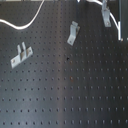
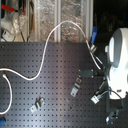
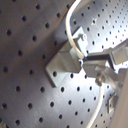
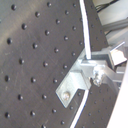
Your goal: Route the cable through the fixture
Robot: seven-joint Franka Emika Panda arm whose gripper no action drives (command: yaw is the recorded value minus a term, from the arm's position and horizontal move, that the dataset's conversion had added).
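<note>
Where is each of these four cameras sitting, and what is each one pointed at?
First exterior view: off the arm, looking down on the black perforated board with three metal clips; the arm itself barely shows.
Second exterior view: high above the board, showing the white robot arm and part of the cable.
First wrist view: rides on the gripper, close on one clip.
Second wrist view: also on the gripper, close on a clip.
Shared: both wrist views show the cable running past a clip.
</note>
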